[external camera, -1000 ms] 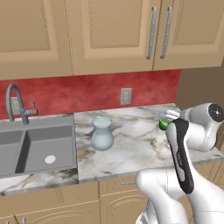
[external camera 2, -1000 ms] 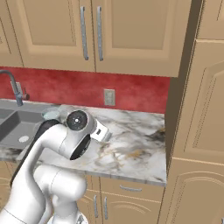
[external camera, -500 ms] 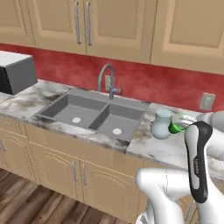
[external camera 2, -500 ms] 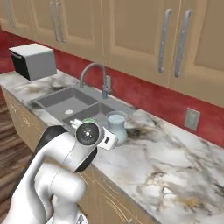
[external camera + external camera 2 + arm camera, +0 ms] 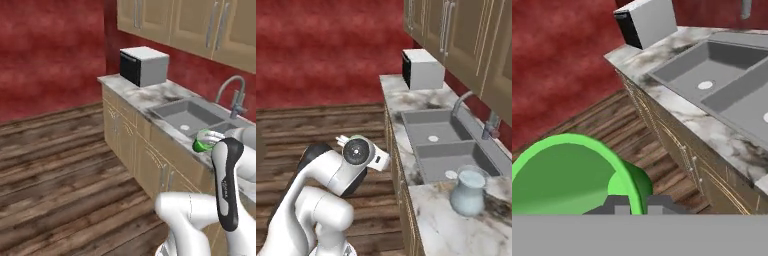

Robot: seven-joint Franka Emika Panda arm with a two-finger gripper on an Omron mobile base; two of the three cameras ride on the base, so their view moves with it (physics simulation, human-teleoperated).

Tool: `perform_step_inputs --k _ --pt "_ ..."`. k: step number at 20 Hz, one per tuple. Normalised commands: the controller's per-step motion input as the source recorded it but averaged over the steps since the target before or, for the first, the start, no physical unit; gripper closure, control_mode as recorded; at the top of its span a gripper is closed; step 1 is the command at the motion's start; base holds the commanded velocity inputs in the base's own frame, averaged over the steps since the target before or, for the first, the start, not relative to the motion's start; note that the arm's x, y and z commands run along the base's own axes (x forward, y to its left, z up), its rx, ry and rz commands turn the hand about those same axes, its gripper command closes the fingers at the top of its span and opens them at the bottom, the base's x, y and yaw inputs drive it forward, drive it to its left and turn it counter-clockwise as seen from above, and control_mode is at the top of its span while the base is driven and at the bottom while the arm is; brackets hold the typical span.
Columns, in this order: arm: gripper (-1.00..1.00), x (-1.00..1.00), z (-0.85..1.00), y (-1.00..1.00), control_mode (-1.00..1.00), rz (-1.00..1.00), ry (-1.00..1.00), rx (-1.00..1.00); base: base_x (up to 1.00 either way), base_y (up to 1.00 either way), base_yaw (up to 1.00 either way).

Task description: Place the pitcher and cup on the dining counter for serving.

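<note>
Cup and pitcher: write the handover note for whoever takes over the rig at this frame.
Gripper: shut on the cup, carried in the air beside the sink counter.
Pitcher: stands upright on the sink counter, next to the sink, untouched.
Done: cup picked up.
Left: find the dining counter, set the cup on it, come back for the pitcher and place it there too.
</note>
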Motion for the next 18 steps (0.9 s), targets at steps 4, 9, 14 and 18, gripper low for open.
perform_step_inputs --k 4,9,14,18 --pt "1.00 0.00 0.00 0.00 1.00 0.00 0.00 0.00 -0.01 0.44 0.98" --pt "1.00 0.00 0.00 0.00 1.00 0.00 0.00 0.00 0.04 0.24 0.95" --pt "1.00 0.00 0.00 0.00 1.00 0.00 0.00 0.00 0.66 -0.12 0.75" --pt "1.00 0.00 0.00 0.00 1.00 0.00 0.00 0.00 0.93 -0.38 0.46"
